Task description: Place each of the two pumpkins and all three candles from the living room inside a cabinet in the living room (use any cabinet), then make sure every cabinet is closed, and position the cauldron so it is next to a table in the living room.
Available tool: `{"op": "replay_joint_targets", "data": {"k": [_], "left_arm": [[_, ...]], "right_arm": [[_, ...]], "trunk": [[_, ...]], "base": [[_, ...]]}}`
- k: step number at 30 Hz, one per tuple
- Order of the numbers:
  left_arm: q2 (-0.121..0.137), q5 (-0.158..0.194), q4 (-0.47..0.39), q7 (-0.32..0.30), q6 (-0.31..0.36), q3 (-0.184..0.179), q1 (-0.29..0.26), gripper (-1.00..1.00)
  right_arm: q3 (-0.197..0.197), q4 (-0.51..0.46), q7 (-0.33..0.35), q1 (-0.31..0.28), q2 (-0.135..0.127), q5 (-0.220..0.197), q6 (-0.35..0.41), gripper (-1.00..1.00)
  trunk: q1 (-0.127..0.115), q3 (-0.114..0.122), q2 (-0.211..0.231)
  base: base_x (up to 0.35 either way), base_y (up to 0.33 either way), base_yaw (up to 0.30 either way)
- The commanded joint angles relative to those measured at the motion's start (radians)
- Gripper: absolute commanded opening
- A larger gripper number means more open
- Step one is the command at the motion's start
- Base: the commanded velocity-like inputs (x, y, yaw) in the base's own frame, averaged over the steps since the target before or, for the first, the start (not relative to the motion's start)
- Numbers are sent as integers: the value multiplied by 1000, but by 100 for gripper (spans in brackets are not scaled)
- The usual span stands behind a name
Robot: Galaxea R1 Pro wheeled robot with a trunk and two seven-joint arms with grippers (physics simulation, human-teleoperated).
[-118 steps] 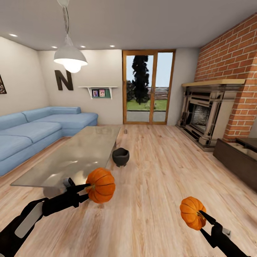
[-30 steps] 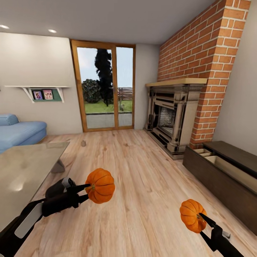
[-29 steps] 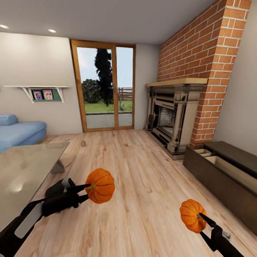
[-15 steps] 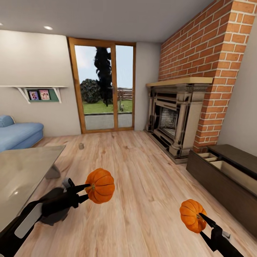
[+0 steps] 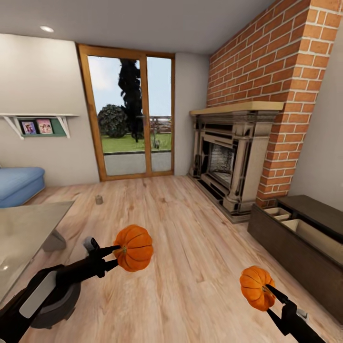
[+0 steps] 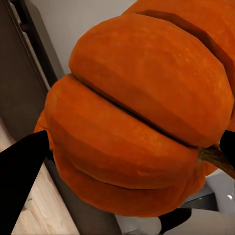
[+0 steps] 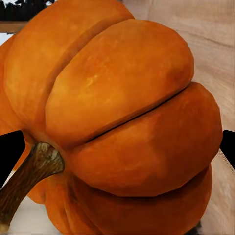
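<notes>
Two bright-orange ribbed pumpkins are held above the wood floor. My left gripper (image 5: 120, 249) is shut on one pumpkin (image 5: 134, 247) (image 6: 137, 122) at its stem side. My right gripper (image 5: 269, 288) is shut on the other pumpkin (image 5: 255, 287) (image 7: 122, 122). The long dark-brown cabinet (image 5: 290, 247) stands along the right wall with its pull-out fronts open, showing pale compartments. A small grey candle (image 5: 99, 199) stands on the floor far ahead on the left. The black cauldron (image 5: 62, 301) sits on the floor under my left arm, partly hidden by it.
A glass-topped table (image 5: 24, 233) fills the left side, with a blue sofa (image 5: 16, 183) behind it. A fireplace (image 5: 228, 162) in a brick wall stands beyond the cabinet. A glass door (image 5: 126, 124) is at the far end. Open wood floor lies between me and the cabinet.
The head view has swung right, so table, sofa and door sit further left in the picture. Both grippers hold their pumpkins as before.
</notes>
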Motion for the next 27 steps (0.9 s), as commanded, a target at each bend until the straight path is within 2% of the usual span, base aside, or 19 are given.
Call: {"op": "replay_joint_targets", "data": {"k": [1,27], "left_arm": [[1,14,0,-1,10,-2,-1,-100],[1,14,0,-1,10,-2,-1,-100]], "right_arm": [[-4,0,0,-1,0,-11,11,-100],[-5,0,0,-1,0,-12,1,-100]], "trunk": [[0,-2,-1],[0,-19,-1]], "base": [[331,0,-255],[331,0,-264]]}}
